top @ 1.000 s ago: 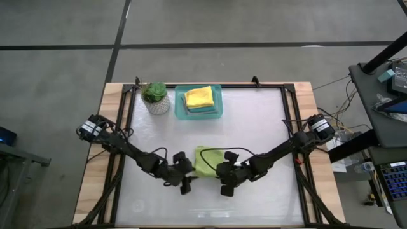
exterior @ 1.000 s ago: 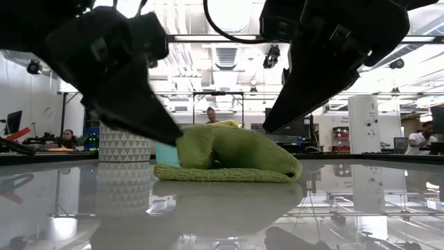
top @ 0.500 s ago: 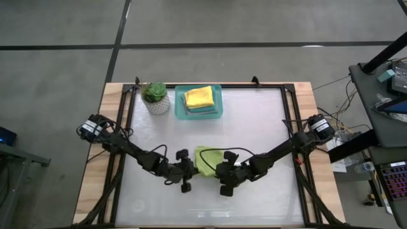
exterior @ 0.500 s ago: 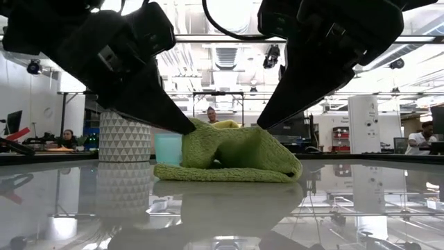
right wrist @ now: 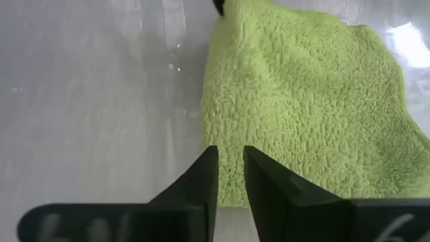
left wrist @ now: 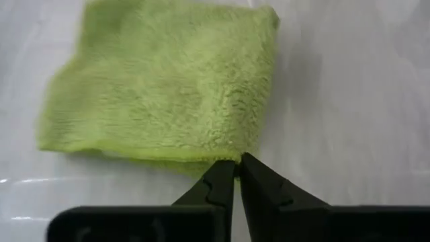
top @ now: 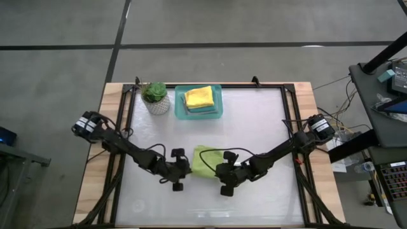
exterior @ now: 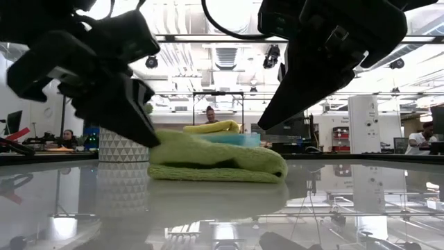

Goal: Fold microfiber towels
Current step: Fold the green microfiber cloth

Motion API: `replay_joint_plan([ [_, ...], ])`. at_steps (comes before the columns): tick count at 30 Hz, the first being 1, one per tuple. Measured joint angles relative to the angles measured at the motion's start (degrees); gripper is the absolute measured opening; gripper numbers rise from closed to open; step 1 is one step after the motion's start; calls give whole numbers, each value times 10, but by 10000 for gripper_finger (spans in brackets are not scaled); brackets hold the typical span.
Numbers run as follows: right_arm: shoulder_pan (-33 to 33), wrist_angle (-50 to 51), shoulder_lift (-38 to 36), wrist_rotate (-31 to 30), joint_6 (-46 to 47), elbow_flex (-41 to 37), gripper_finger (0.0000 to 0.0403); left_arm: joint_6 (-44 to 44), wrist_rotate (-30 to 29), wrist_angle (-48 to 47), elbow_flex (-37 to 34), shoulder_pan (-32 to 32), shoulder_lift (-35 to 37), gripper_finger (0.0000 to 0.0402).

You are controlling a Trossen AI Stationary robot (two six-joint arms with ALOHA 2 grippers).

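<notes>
On the table (top: 267, 127), lime green towel (top: 202, 161) lies folded.

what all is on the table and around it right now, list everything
lime green towel: 1, lime green, folded, near middle of table between the grippers
yellow towel: 1, yellow, top of the stack in the tray
teal towel: at least 1, teal, under the yellow one
tray: 1, teal, far side of table
potted plant: 1, green in white pot, left of tray
left gripper: shut at the towel's edge
right gripper: narrow gap, over the towel's edge
</notes>
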State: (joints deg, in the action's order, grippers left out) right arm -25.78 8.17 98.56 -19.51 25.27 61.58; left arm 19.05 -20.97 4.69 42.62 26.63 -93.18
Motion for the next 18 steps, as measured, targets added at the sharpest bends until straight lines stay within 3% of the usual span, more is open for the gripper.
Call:
replay_joint_plan([
  [13,4,5,0,0,-52,0,59,41,65,0,-3,0,-7,117],
  [18,15,26,-5,-14,-66,0,58,42,77,-42,-3,0,26,136],
])
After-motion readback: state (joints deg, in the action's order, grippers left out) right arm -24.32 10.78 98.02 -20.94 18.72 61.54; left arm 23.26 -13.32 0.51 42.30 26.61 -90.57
